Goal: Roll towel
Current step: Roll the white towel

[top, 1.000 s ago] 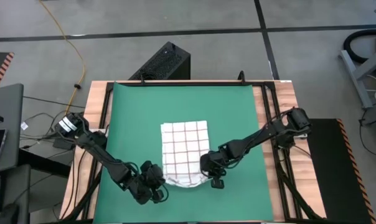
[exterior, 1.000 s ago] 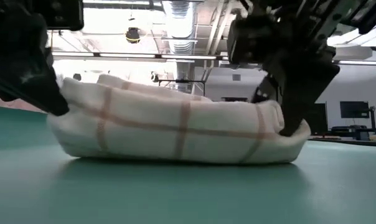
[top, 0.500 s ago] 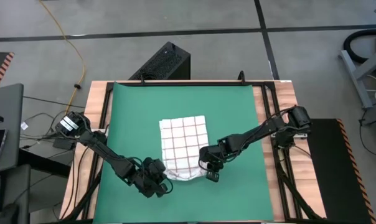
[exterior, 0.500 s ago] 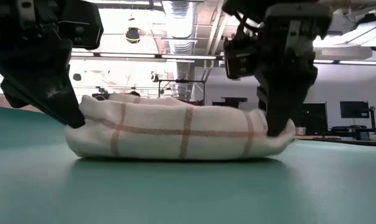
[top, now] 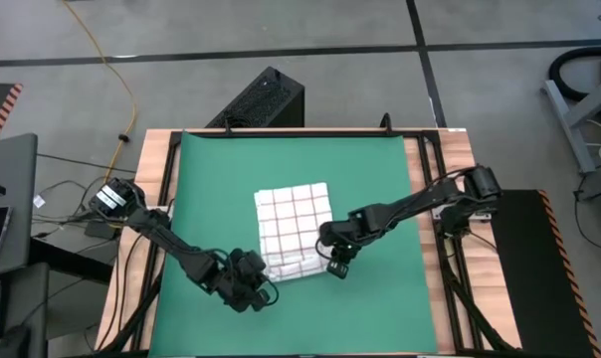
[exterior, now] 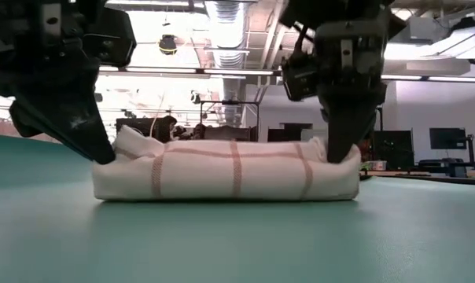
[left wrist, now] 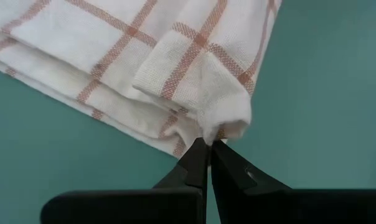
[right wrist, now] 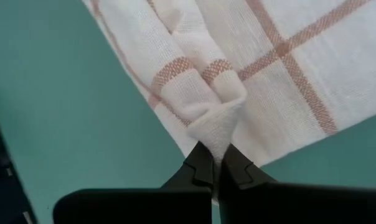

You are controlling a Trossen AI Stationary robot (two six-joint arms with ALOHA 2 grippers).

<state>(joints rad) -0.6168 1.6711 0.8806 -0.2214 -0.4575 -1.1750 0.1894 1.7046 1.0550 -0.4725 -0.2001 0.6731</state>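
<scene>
The white towel with red grid lines (top: 294,227) lies on the green mat (top: 211,189). Its far part is flat, and its near end is rolled into a low roll (exterior: 226,169) resting on the mat. My left gripper (top: 265,289) is shut at the roll's left end and shows on the left in the low view (exterior: 105,156). At the roll's right end my right gripper (top: 332,265) is shut too, and it shows on the right in the low view (exterior: 337,154). My left gripper pinches the folded corner at the roll's left end (left wrist: 220,129) between its two fingertips. It comes slanting down from the near left. That end stands slightly raised; the roll lies on the mat. My right gripper pinches a bunched fold at the roll's right end (right wrist: 216,129) between its fingertips. The fingers point steeply down from the right. The roll's underside stays on the mat.
The green mat covers most of the wooden table (top: 430,199); bare mat lies on all sides of the towel. A black box (top: 266,99) stands beyond the far edge. Black rails run along the table's left and right sides.
Both grippers have gone toward the far edge, staying shut on the roll's ends. The right wrist has turned. The towel's near end has rolled over further into a tighter, shorter roll, and the flat far part has slid a little toward the far edge.
</scene>
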